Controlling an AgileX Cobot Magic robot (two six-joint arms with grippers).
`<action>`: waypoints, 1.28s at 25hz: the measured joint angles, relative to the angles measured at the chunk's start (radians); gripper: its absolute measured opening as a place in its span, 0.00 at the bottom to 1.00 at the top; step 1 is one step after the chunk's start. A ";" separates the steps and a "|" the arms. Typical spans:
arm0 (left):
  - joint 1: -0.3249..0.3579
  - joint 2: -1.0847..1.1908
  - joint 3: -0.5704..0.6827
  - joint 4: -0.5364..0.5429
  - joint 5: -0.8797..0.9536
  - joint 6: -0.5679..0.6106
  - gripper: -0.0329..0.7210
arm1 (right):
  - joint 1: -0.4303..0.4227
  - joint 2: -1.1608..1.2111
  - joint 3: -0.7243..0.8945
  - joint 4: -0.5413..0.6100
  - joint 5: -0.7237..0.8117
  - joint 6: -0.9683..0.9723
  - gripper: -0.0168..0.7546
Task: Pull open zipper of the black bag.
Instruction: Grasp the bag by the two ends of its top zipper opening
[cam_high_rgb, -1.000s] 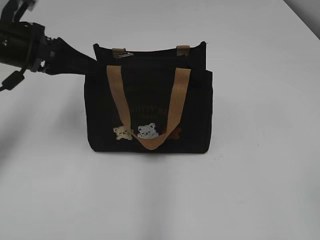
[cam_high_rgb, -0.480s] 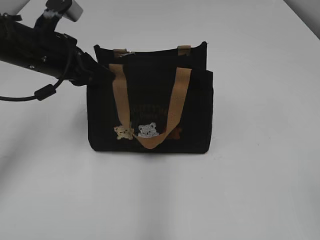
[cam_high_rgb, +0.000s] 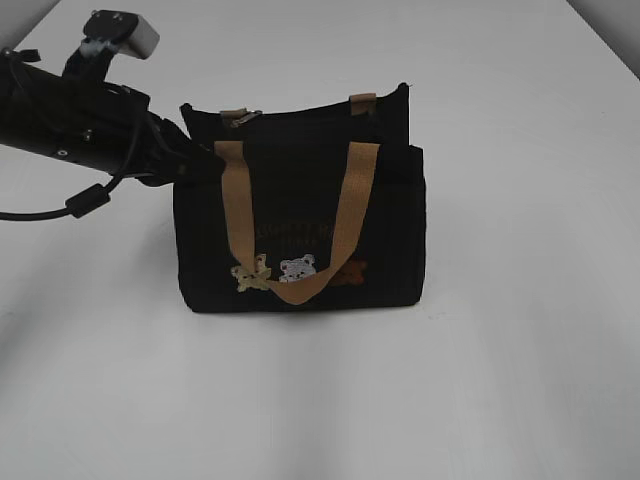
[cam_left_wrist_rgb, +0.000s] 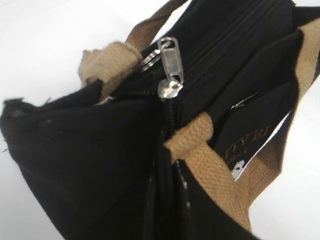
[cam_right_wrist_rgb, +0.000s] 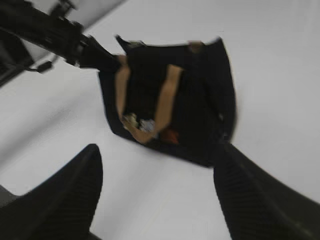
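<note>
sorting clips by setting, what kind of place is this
Probably a lab or test bench, not a home. A bare white table holds just one black bag, with a robot arm reaching in from the left, and nothing of the room beyond is visible.

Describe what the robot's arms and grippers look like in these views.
The left arm is glossy black and tubular, with a small light grey camera box mounted on top and a black cable looping beneath it, carrying a chunky cylindrical collar. The right gripper shows two broad black fingers, tapering upward; the right-hand one has fine ribbing.
</note>
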 joint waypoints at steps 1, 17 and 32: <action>0.000 -0.001 0.000 -0.002 -0.003 0.000 0.09 | 0.000 0.038 -0.013 0.071 -0.012 -0.052 0.72; -0.004 -0.001 0.005 -0.006 -0.045 0.001 0.09 | 0.274 1.111 -0.548 0.306 -0.222 -0.452 0.72; -0.004 -0.001 0.006 -0.035 -0.050 0.001 0.09 | 0.487 1.664 -1.025 0.291 -0.180 -0.010 0.72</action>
